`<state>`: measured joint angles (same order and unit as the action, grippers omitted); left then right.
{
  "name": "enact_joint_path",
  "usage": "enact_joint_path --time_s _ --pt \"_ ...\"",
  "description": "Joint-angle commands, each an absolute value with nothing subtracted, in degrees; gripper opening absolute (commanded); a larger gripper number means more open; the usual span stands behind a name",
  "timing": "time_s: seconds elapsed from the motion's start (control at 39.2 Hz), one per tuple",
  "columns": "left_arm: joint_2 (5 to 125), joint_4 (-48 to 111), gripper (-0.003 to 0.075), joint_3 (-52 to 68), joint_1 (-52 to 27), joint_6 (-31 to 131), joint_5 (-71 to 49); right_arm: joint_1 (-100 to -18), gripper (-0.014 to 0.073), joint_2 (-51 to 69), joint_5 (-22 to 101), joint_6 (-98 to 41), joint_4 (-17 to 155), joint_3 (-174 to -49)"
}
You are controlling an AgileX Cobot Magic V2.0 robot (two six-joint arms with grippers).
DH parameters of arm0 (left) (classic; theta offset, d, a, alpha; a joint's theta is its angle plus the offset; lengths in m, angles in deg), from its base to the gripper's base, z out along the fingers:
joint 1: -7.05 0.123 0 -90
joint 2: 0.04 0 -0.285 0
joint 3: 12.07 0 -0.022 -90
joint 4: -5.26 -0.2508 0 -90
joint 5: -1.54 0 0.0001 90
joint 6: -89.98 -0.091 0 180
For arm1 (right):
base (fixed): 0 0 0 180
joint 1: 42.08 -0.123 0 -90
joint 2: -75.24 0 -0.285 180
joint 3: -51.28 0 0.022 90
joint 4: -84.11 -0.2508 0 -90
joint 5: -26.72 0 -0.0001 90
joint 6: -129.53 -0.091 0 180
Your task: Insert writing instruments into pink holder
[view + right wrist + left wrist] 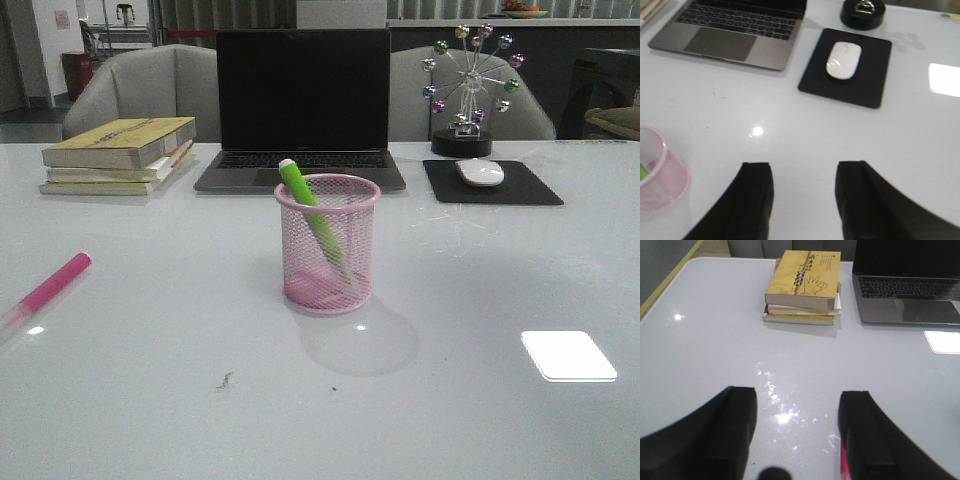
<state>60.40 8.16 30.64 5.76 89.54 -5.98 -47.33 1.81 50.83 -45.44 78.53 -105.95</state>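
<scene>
The pink holder point(328, 245) stands upright at the table's middle, in front of the laptop. The lime green marker point(305, 200) leans inside it, its green end poking over the rim. The hot pink marker point(52, 284) lies flat on the table at the front left, its pale cap end toward the edge. Neither gripper shows in the front view. My left gripper point(797, 407) is open above bare table; a sliver of the pink marker point(843, 465) peeks beside its finger. My right gripper point(803, 175) is open and empty, with the holder point(657, 172) off to one side.
A stack of yellow books point(118, 155) sits at the back left. An open laptop point(303, 105) is behind the holder. A white mouse point(480, 172) on a black pad point(492, 184) and a ferris-wheel ornament point(468, 90) are at the back right.
</scene>
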Motion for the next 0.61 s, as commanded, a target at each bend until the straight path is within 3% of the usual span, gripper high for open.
enact_joint_path --time_s 0.0,0.36,0.59 --pt "59.9 8.5 0.0423 28.4 5.6 90.0 -0.5 -44.0 0.0413 7.8 49.6 -44.8 80.1 -104.2" --pt "59.9 8.5 0.0424 28.1 5.5 90.0 -1.8 -39.9 0.0413 18.6 52.5 -44.9 80.5 -91.5" --pt "63.5 8.5 0.0425 18.2 0.6 90.0 -11.6 -39.9 0.0413 19.0 54.4 -44.9 80.4 -90.1"
